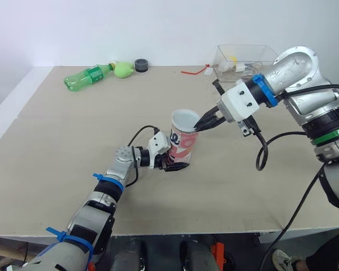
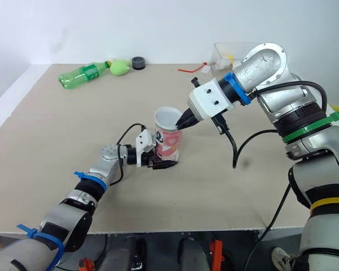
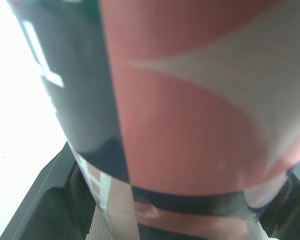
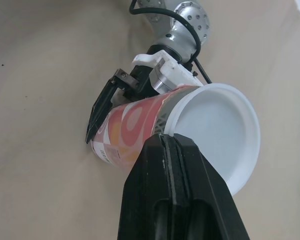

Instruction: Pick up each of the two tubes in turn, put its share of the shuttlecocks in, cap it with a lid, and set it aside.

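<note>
- One tube (image 1: 182, 148) is standing upright, the left gripper (image 1: 175, 165) pinching it low down
- The right gripper (image 1: 200, 127), fingers pressed together, is touching the white lid (image 4: 217, 127) at its tips
- Capping is seemingly finishing; setting it aside and filling the second one are waiting

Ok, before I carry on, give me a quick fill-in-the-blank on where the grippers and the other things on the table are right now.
1. The left gripper has its jaws shut on the ____, near the base.
2. The right gripper, tips together, touches that same item at its top ____.
3. The green bottle lies on its ____ near the far edge of the table.
4. The clear box sits at the table's far ____ corner.

Missing words: tube; rim; side; right.
</note>
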You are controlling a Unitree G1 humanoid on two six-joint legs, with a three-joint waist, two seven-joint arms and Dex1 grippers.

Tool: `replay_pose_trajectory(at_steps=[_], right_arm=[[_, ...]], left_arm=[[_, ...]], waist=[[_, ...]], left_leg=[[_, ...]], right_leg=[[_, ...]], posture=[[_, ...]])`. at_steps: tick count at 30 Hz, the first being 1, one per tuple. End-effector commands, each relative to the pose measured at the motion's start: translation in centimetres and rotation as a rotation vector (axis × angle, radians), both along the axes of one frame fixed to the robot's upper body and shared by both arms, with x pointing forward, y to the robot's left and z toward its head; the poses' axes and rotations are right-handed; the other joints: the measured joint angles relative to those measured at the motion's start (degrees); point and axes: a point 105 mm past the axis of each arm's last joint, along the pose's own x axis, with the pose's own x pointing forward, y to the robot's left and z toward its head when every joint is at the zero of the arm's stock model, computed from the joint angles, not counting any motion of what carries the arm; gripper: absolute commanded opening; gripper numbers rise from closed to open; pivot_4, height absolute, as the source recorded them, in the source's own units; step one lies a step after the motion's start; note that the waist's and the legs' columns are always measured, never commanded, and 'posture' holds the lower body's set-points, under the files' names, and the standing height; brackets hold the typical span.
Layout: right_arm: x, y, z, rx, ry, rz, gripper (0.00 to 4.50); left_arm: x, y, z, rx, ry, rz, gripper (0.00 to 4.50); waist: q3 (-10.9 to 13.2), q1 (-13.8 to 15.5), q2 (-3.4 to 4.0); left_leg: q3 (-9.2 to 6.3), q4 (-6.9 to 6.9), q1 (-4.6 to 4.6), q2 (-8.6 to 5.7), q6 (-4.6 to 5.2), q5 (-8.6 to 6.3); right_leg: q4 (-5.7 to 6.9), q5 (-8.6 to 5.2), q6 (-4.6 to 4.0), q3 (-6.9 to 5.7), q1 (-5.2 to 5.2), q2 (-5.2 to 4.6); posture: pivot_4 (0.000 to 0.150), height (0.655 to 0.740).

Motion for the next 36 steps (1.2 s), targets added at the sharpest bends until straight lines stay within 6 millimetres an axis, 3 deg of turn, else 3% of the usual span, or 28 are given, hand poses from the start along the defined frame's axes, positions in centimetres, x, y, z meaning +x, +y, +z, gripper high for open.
replay_pose_trajectory(at_steps=[1,14,33,36], right_arm=[[-0.5,0.2,0.5,-0.035,-0.005,0.037,0.05],[-0.9,0.1,1.6,-0.062,-0.017,0.021,0.05],[-1.2,0.0,0.8,-0.097,0.046,0.002,0.05],[-1.1,0.2,0.9,-0.086,0.031,0.016,0.89]], left_arm=[[-0.3,-0.3,-0.6,0.002,0.022,-0.002,3.65],[-0.4,-0.2,-1.0,0.002,0.034,0.003,3.65],[-0.4,-0.5,-1.1,-0.007,0.042,0.011,3.65],[-0.4,-0.5,-1.2,-0.008,0.045,0.013,3.65]], waist=[[0.0,0.0,0.0],[0.0,0.0,0.0],[0.0,0.0,0.0],[0.0,0.0,0.0]], left_leg=[[0.0,0.0,0.0,0.0,0.0,0.0],[-0.02,0.0,-0.01,-0.02,0.0,0.0],[-0.03,0.0,-0.02,-0.04,0.0,-0.02],[-0.03,0.0,-0.02,-0.03,0.0,-0.02]], right_leg=[[0.0,0.0,0.0,-0.01,0.0,-0.01],[0.0,0.0,-0.01,-0.04,0.0,-0.05],[-0.01,-0.02,-0.02,-0.11,0.01,-0.09],[-0.01,-0.02,-0.02,-0.12,0.01,-0.09]], posture=[[0.15,0.74],[0.15,0.74],[0.15,0.74],[0.15,0.74]])
